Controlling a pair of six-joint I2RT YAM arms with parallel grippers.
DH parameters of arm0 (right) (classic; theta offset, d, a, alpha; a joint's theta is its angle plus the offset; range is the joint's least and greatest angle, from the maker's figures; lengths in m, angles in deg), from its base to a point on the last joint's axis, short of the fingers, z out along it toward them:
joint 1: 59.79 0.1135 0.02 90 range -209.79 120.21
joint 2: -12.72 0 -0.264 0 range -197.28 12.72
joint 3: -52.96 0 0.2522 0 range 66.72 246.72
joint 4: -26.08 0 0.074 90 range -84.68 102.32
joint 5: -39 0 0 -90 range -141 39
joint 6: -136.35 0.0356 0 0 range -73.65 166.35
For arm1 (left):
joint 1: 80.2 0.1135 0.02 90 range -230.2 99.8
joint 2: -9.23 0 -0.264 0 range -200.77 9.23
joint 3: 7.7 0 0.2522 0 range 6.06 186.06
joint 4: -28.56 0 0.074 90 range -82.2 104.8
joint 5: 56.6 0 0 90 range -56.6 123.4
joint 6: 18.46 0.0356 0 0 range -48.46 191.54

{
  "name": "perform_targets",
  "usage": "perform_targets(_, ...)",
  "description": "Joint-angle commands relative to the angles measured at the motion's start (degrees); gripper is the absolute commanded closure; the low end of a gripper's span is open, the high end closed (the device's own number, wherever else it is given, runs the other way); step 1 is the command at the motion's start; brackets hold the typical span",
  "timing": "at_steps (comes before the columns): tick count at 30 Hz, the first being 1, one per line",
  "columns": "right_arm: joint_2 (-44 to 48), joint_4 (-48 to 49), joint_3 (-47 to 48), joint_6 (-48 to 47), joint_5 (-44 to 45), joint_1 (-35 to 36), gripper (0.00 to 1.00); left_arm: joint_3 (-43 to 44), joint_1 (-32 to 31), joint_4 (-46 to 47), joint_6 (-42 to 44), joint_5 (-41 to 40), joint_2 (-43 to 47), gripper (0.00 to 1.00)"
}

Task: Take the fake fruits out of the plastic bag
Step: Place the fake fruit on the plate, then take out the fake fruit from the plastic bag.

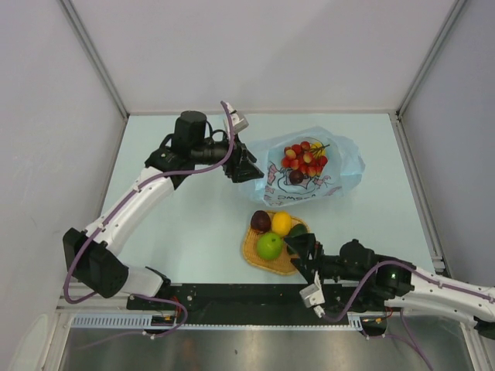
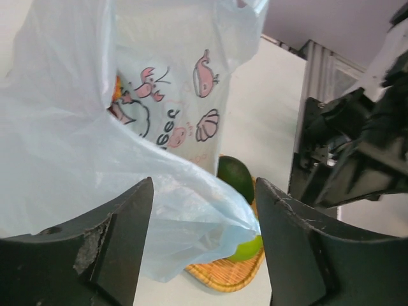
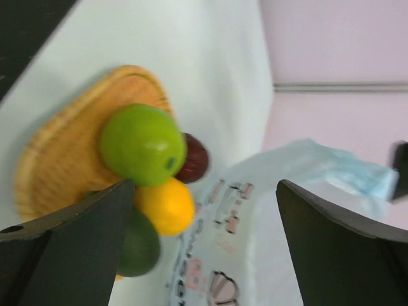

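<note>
- The plastic bag (image 1: 344,164) lies at the far middle of the table, just right of centre, well apart from both arm bases, its mouth turned towards the left arm.
- The left gripper (image 2: 204,185) sits at the bag's left edge. Its jaws are spread, and loose film drapes between them without being pinched.
- The right gripper (image 3: 205,185) hangs low by the near right edge of the woven tray (image 1: 247,251), jaws spread wide and empty.
- On the tray sit the green apple (image 1: 269,246), lemon (image 1: 281,222), dark plum (image 1: 261,221) and avocado (image 1: 296,231), the avocado partly hidden by the right fingers.
- Inside the bag are the red berries (image 1: 304,158), a second plum (image 1: 296,176) just in front of them, and a yellow piece (image 1: 315,147) behind, perhaps the pear.
- By my reading the task is about half done, and neither arm holds anything.
- The next move calls for the left jaws to close on the bag's rim and hold the mouth up, so the right arm can reach in for the berries without dragging the film.
</note>
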Motion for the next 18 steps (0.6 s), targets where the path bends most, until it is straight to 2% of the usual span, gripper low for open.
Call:
perform_targets(1,-1.7,0.1,6.4,6.0,8.3,-0.1,0.03,-1.8,0.4,0.2,-0.6,-6.8,3.1,0.27)
perform_targets(3,-4.6,6.3,7.5,8.3,16.7,-0.2,0.05,-2.8,0.4,0.2,-2.9,-9.1,3.8,0.24)
perform_targets(4,-8.8,15.1,8.0,9.2,19.2,-0.1,0.04,-3.2,0.4,0.6,-3.8,-9.7,4.5,0.23)
perform_targets(6,-14.5,21.3,12.9,11.0,25.6,-1.4,0.04,-4.8,0.4,1.6,-5.8,-10.9,5.3,0.22)
perform_targets(7,-19.8,25.7,14.5,13.5,27.1,-2.3,0.04,-5.3,0.4,2.2,-6.8,-10.8,5.8,0.21)
perform_targets(9,-23.5,31.0,17.6,16.7,29.4,-7.0,0.04,-6.3,0.4,3.6,-8.2,-10.5,5.6,0.2)
perform_targets(11,-26.3,36.8,17.9,19.7,28.0,-11.0,0.01,-5.4,0.4,3.8,-9.4,-9.8,4.1,0.2)
perform_targets(12,-27.0,37.3,19.3,21.1,26.3,-14.4,0.01,-4.9,0.4,3.7,-9.7,-9.6,3.3,0.2)
perform_targets(13,-27.7,34.0,20.7,26.5,25.7,-15.9,0.02,-4.3,0.4,3.2,-10.0,-8.2,2.8,0.2)
perform_targets(15,-30.6,24.0,24.8,33.8,21.7,-20.4,0.08,-2.9,0.4,2.5,-10.7,-6.9,1.6,0.22)
perform_targets(16,-31.8,21.6,28.3,37.3,20.1,-25.6,0.11,-2.6,0.4,1.2,-10.5,-6.7,1.6,0.24)
perform_targets(17,-33.4,19.5,30.3,43.6,18.9,-27.9,0.15,-2.4,0.4,0.4,-10.2,-7.6,2.3,0.25)
perform_targets(18,-36.1,17.5,31.9,45.9,15.8,-29.8,0.17,-2.4,0.6,-0.3,-9.8,-8.2,2.7,0.25)
